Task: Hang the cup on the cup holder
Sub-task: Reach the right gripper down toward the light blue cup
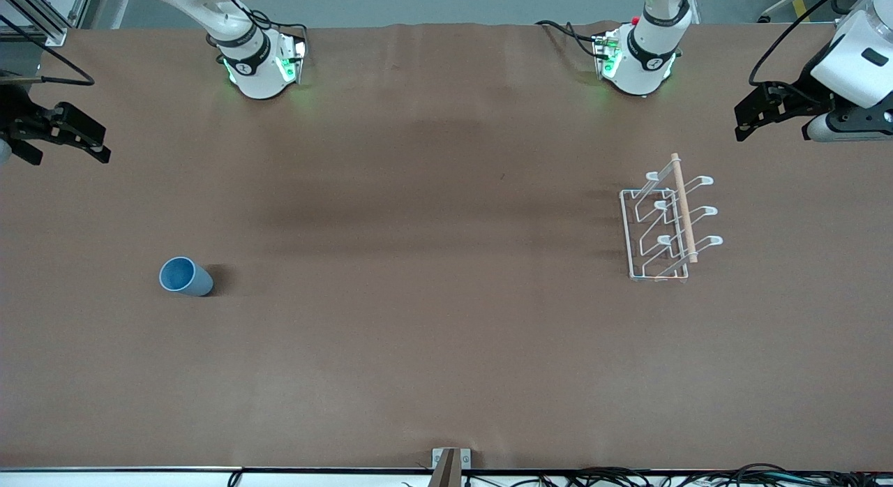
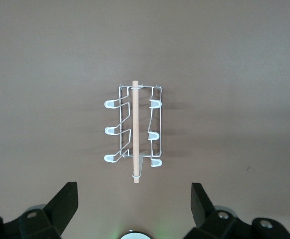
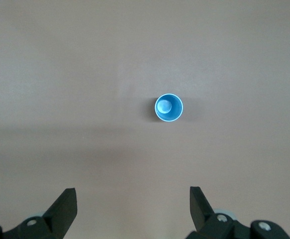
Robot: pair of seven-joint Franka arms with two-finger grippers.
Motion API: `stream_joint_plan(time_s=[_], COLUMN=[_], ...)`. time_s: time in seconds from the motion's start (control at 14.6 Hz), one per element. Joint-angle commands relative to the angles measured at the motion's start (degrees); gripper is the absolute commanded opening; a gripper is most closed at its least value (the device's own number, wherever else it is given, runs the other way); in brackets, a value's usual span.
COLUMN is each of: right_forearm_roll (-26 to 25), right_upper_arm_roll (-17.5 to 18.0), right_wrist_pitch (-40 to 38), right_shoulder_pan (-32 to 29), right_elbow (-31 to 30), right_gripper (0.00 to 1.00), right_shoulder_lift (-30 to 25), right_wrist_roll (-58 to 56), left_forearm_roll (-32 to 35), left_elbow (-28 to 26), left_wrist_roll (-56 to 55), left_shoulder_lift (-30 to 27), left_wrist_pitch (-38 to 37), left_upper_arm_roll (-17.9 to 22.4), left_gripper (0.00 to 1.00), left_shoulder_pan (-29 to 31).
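The left end effector [image 1: 745, 121] hangs high over the left arm's end of the brown surface [image 1: 418, 298], fingers [image 2: 65, 199] spread, holding nothing. The cup holder [image 1: 666, 225] stands below it, well apart. The right end effector [image 1: 84, 141] hangs over the right arm's end, fingers [image 3: 65, 204] spread and empty. The cup [image 1: 185, 276] stands upright, mouth up, well below it.

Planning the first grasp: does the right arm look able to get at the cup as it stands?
Probably yes. The cup stands upright and alone at the right arm's end of the table, mouth up, nothing beside it. The right gripper is open, raised, and its wrist view looks straight down on the cup.
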Motion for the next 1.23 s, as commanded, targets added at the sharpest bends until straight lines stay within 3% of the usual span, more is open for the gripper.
stream_joint_plan(time_s=[0.0, 0.61, 0.96, 1.16], right_forearm_roll=[0.23, 0.23, 0.23, 0.23], right_upper_arm_roll=[-0.31, -0.57, -0.49, -0.57], right_wrist_pitch=[0.41, 2.33, 15.67, 22.89], right_shoulder_pan=[-0.12, -0.64, -5.56, -7.75], right_elbow=[-0.53, -1.05, -11.05, -13.36], right_gripper=[1.00, 1.00, 1.00, 1.00], right_shoulder_lift=[-0.35, 0.78, 2.89, 9.29], right_wrist_roll=[-0.81, -1.07, -4.06, -4.33], left_forearm_roll=[-0.61, -0.26, -0.69, -0.87], left_elbow=[1.49, 1.84, 1.67, 1.76], left_wrist_roll=[0.42, 1.38, 1.39, 1.39], left_shoulder_lift=[0.76, 0.85, 1.20, 1.46], left_wrist_pitch=[-0.85, -0.85, -0.85, -0.85], left_upper_arm_roll=[-0.23, -0.05, -0.05, -0.05], left_gripper=[1.00, 1.00, 1.00, 1.00], left_shoulder_pan=[0.28, 0.46, 0.46, 0.46])
